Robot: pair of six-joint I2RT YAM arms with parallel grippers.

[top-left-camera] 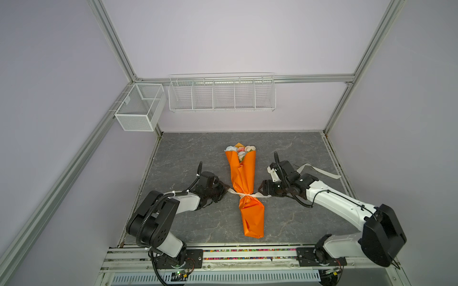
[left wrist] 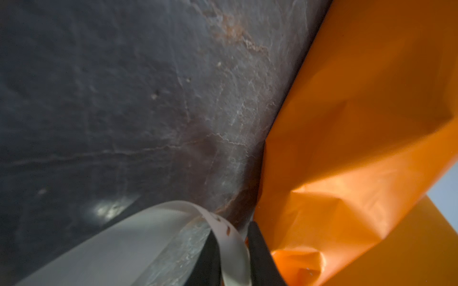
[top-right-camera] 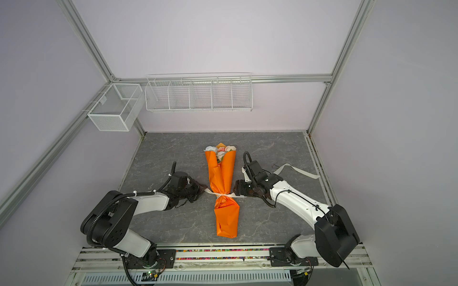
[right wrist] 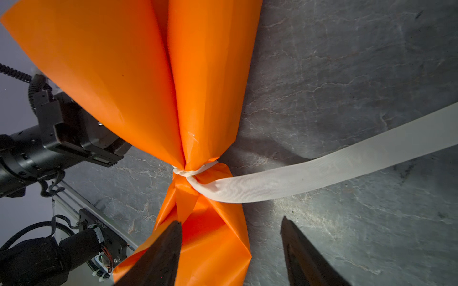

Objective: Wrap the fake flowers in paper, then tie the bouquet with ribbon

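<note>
Lengthwise down the middle of the grey stone-patterned table lies the orange paper wrap, its wide mouth toward the back wall and its crumpled tail toward the robot. The bouquet of fake flowers sits inside it, and only the pale blooms show at the far opening in both top views. A cream ribbon is cinched tight around the narrow waist of the wrap; one end runs left and the other trails off right across the table. The left gripper sits low, just beside the wrap, and in the left wrist view its two dark fingers are drawn close with the ribbon pinched between them. The right gripper hangs just beside the wrap on the other side, jaws spread wide and holding nothing, with the ribbon lying loose beyond its tips.
</note>
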